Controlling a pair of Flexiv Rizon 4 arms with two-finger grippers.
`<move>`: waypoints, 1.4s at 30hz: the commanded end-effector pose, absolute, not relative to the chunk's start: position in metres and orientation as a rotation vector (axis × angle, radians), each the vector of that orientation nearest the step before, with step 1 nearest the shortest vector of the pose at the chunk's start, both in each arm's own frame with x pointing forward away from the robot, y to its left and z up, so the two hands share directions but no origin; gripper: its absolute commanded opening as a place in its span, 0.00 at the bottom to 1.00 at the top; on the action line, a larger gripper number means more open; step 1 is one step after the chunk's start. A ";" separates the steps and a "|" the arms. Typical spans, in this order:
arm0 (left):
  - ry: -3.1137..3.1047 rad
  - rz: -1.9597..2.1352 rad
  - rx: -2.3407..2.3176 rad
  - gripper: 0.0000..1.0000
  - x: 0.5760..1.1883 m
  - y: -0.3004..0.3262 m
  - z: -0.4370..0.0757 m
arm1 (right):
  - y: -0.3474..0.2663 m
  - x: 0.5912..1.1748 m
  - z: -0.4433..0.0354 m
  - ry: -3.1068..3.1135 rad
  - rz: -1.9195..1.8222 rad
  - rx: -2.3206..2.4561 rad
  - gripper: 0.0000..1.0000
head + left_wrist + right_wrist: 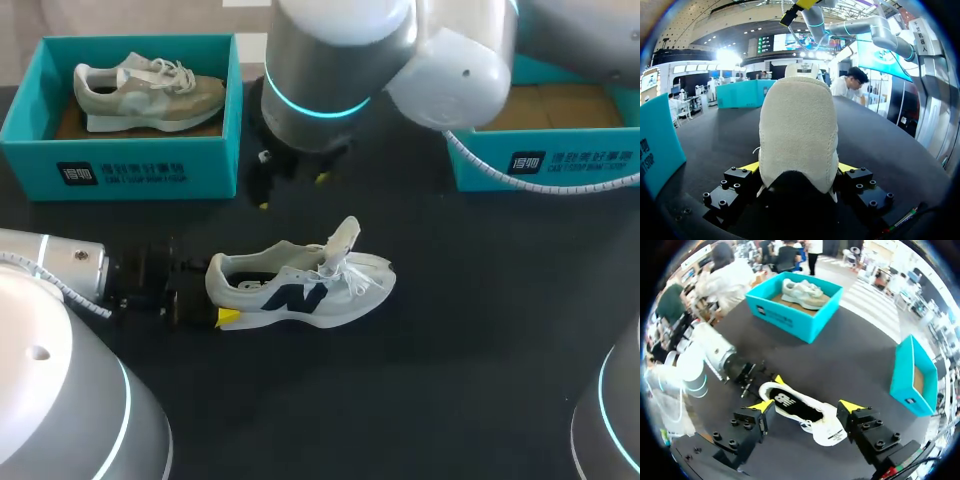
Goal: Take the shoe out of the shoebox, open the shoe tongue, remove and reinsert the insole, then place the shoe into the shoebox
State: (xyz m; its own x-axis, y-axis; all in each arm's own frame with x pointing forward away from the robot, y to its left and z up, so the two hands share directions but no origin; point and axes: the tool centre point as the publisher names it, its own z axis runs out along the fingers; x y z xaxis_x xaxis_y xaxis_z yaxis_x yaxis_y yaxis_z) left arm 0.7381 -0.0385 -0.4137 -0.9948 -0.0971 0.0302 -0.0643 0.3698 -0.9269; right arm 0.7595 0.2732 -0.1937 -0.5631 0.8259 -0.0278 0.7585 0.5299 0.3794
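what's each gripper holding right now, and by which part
The left gripper holds the white shoe by its heel; the right gripper is open, holding nothing.

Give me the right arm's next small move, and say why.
Probably lower the right gripper into the white shoe to pinch the insole. It hovers open over the shoe, the tongue is already lifted, and the left gripper clamps the heel.

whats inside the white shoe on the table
A dark insole lines the white shoe; its front end is hidden under the raised tongue and laces.
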 end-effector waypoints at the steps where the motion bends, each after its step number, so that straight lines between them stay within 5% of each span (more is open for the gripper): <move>1: 2.574 -1.741 -0.153 0.00 0.736 -0.041 -0.420 | 0.294 0.764 -0.200 2.973 0.596 0.810 0.00; 36: 2.574 -1.741 -0.153 0.00 0.736 -0.041 -0.420 | 0.304 0.754 -0.202 3.047 0.637 0.711 0.00; 42: 2.574 -1.741 -0.153 0.00 0.736 -0.041 -0.420 | 0.308 0.760 -0.241 2.992 0.358 0.511 0.00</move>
